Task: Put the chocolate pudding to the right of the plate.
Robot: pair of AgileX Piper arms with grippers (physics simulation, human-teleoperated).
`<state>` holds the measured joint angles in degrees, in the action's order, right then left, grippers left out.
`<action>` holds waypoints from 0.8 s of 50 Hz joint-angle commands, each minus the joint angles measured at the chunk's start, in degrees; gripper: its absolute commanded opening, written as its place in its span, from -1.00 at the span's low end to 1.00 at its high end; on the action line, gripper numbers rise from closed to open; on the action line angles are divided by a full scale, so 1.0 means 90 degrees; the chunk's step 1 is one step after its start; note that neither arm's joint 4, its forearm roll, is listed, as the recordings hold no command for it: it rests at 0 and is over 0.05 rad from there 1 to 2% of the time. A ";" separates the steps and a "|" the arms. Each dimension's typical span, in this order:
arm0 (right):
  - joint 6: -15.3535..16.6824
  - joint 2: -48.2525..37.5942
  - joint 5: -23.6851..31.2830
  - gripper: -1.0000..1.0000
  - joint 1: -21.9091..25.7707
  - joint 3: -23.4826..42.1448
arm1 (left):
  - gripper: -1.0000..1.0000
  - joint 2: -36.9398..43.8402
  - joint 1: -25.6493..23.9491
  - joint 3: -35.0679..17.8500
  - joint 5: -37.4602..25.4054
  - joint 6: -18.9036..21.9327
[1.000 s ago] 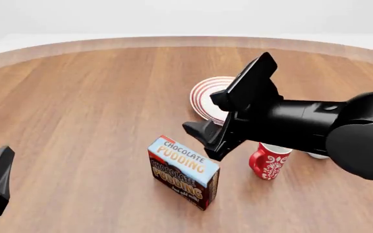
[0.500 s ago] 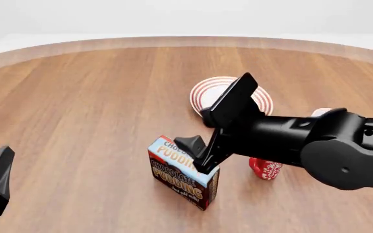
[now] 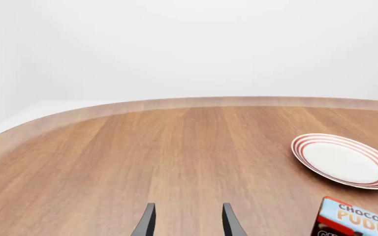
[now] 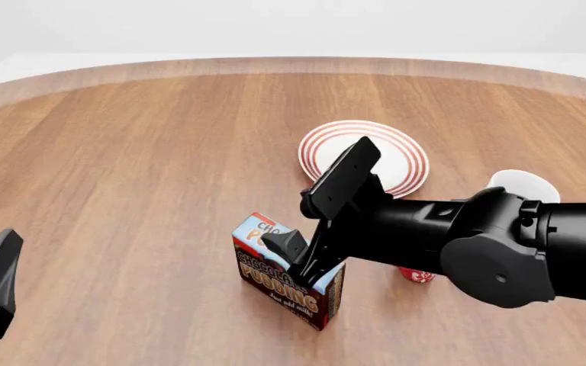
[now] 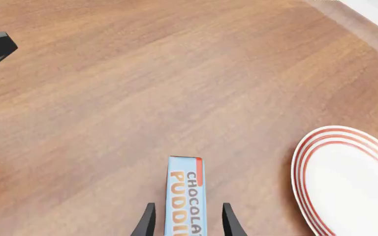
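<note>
Right wrist view: the right gripper [image 5: 184,223] has parted fingers straddling the light-blue-topped cardboard chocolate pudding box [image 4: 290,272], which stands on the wooden table [image 4: 130,168] nearer than the red-ringed white plate [image 4: 400,156]; the left gripper [image 3: 185,223] hangs open

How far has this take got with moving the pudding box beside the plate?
Done: nothing placed; the small light-blue-topped chocolate pudding box stands on the wooden table, nearer than the round white red-ringed plate. In hand: the right claw is open, straddling the box top. Left: close, lift, set it right of the plate. The left claw is open and idle.
</note>
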<state>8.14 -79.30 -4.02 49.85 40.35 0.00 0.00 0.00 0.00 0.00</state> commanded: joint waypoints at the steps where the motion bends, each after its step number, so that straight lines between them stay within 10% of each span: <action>1: -0.0096 -0.0178 -0.0143 1.00 0.0062 -0.0050 | 1.00 0.0000 0.0000 0.0000 0.0000 0.0000; 40: -0.0187 -0.0699 -0.0646 1.00 -0.0179 -0.0253 | 1.00 0.0000 0.0000 0.0000 0.0000 0.0000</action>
<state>6.70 -84.16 -8.97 48.54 38.19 0.00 0.00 0.00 0.00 0.00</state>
